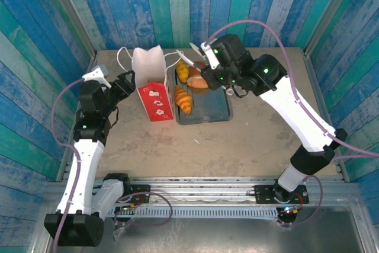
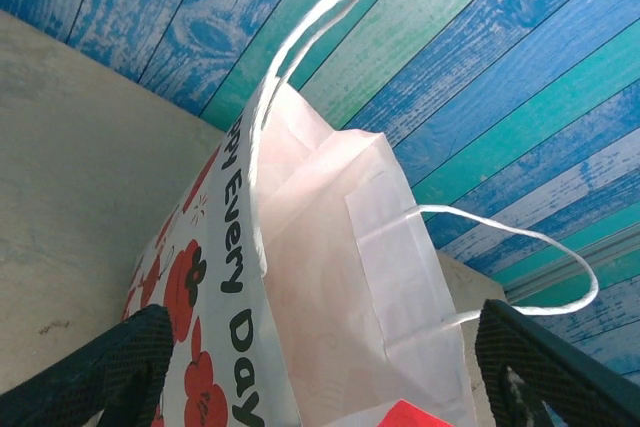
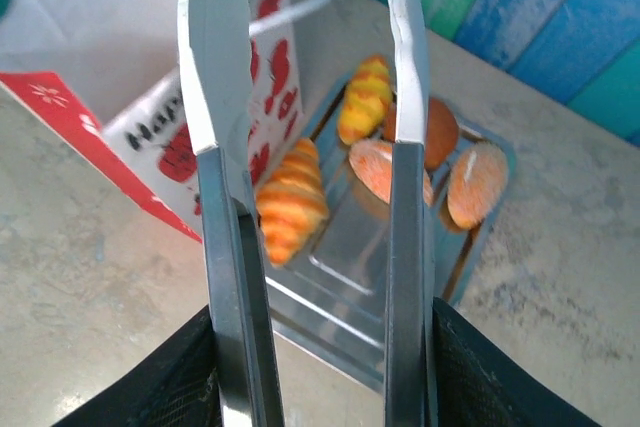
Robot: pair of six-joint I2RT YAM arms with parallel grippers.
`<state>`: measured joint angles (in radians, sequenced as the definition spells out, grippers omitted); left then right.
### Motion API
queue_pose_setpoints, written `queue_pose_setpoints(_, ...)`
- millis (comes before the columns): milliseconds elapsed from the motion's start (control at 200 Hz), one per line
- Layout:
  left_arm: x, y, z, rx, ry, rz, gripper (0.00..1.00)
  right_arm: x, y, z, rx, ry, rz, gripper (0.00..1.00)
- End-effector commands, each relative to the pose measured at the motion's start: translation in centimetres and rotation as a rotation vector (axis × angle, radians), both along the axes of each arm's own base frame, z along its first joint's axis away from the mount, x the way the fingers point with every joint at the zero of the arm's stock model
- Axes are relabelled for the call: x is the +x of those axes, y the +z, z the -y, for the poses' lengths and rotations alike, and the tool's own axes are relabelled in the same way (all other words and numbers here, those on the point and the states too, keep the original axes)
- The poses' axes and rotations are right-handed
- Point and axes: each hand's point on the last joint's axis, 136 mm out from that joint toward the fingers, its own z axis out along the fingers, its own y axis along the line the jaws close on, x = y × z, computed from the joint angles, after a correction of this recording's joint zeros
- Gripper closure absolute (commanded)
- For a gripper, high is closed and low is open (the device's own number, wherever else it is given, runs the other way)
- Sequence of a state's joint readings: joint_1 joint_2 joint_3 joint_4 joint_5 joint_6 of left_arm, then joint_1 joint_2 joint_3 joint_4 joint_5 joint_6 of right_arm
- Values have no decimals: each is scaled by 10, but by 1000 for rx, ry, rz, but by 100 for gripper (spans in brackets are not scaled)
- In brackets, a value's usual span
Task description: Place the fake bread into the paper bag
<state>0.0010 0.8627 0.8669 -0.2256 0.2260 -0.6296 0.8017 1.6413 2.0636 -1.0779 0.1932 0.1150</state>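
Note:
The paper bag, white with a red lower band, stands upright left of a grey metal tray. Fake bread lies on the tray: a croissant near the bag, a second croissant, a brown bun and two orange rolls. My left gripper is open, its fingers to the left of the bag. My right gripper holds metal tongs, whose blades stand apart above the tray with nothing between them.
Blue and green plank walls enclose the table on three sides. The bag's white cord handles stick up and out. Bare tabletop lies in front of the bag and tray.

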Motion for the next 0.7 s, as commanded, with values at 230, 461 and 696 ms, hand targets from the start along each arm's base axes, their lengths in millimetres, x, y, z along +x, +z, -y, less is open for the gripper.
queue_pose_setpoints(230, -35, 17, -22, 127, 108, 84, 1, -9, -60, 57, 46, -94, -176, 46)
queue_pose_setpoints(461, -56, 3, -29, 142, 149, 116, 6, -24, -123, 67, 24, -105, -280, 45)
queue_pose_setpoints(696, -66, -15, -34, 158, 172, 101, 6, -38, -205, 41, -36, -26, -407, 45)
